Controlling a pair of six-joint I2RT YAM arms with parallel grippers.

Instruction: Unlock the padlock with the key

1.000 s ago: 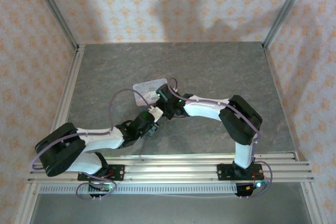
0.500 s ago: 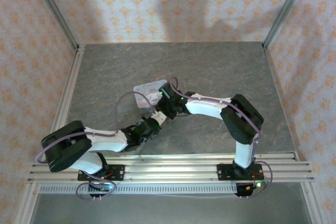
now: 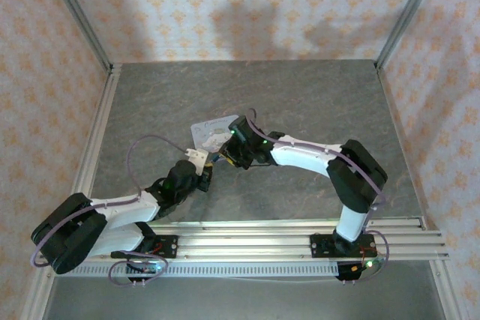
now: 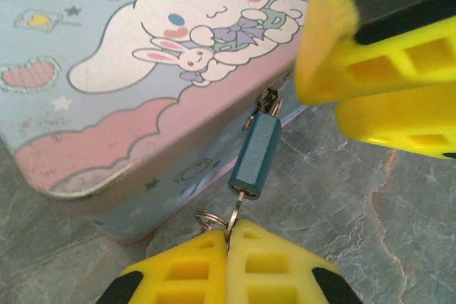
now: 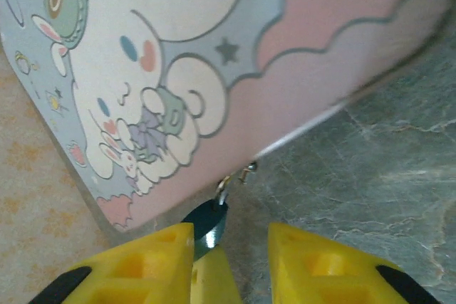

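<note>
Hanging at the front wall of the cartoon tin (image 4: pixel 107 105), by a thin shackle from the small clasp (image 4: pixel 272 99): the padlock (image 4: pixel 255 156), tilted, lower end toward the left gripper (image 4: pixel 228 236). Pressed fully together there on the key (image 4: pixel 238 203), with the tip seemingly in the bottom of the lock and a small ring (image 4: pixel 206 217) just beside the fingers. Spread apart and holding nothing, in the case of the right gripper (image 5: pixel 231 236); blue body in the gap, close to one finger, not pinched. Probably very light, hard and smooth, so likely to swing or spin together with the key. Better to pinch across the flat sides of the body, not on the shackle. Thin, easy to bend or to let slip, this key; best to turn gently, without pulling away from the tin.
</note>
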